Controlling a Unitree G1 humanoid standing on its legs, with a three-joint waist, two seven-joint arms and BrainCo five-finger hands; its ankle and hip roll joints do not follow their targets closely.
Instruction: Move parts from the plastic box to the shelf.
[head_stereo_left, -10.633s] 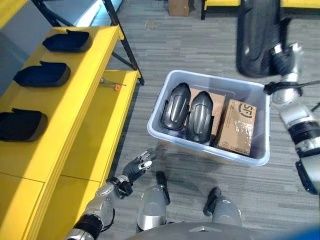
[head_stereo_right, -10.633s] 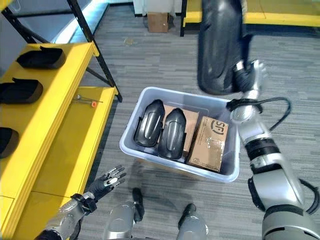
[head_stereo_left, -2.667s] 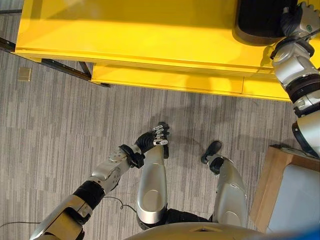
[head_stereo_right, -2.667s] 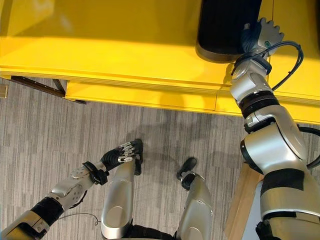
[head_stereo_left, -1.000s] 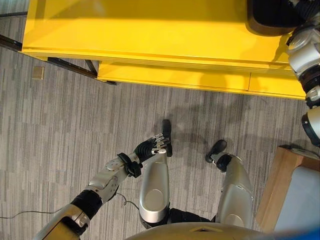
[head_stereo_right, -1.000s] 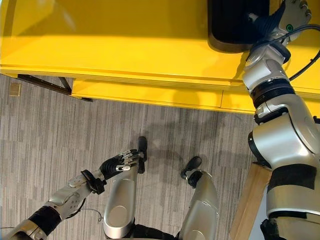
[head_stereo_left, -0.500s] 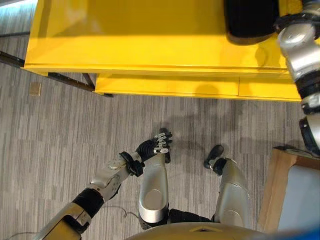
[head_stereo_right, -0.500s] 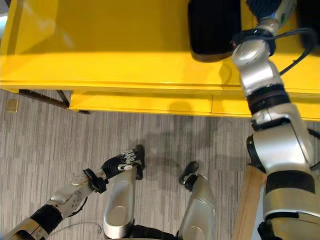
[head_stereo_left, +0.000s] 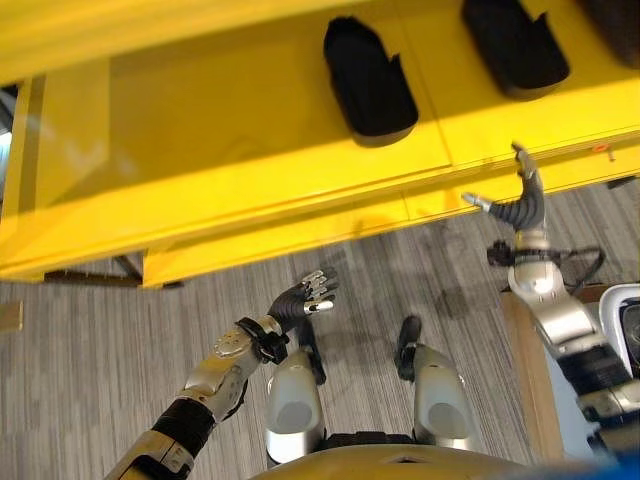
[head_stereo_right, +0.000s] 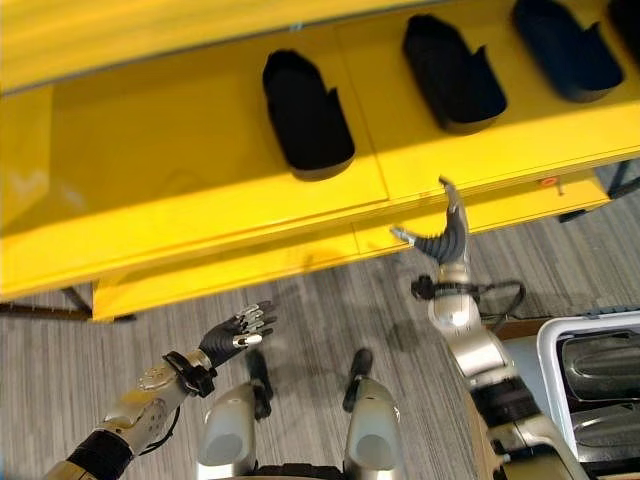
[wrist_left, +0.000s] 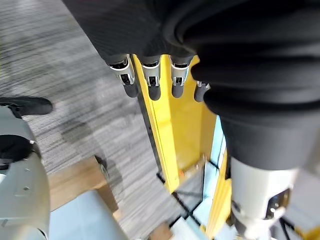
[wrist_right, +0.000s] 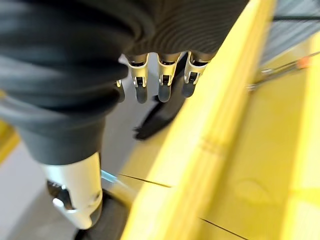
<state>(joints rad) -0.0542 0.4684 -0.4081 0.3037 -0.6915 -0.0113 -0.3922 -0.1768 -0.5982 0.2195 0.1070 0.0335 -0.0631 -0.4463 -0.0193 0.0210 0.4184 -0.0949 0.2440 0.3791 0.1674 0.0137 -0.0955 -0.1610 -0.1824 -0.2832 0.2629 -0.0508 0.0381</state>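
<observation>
My biggest risk is clipping the front edge of the yellow shelf as I swing toward the plastic box at 4 o'clock, because my right robot hand, released and empty, hovers just beside that edge. The shelf carries four black parts from 12 to 2 o'clock, and the box holds more dark parts. My left robot hand hangs relaxed and empty at 7 o'clock.
</observation>
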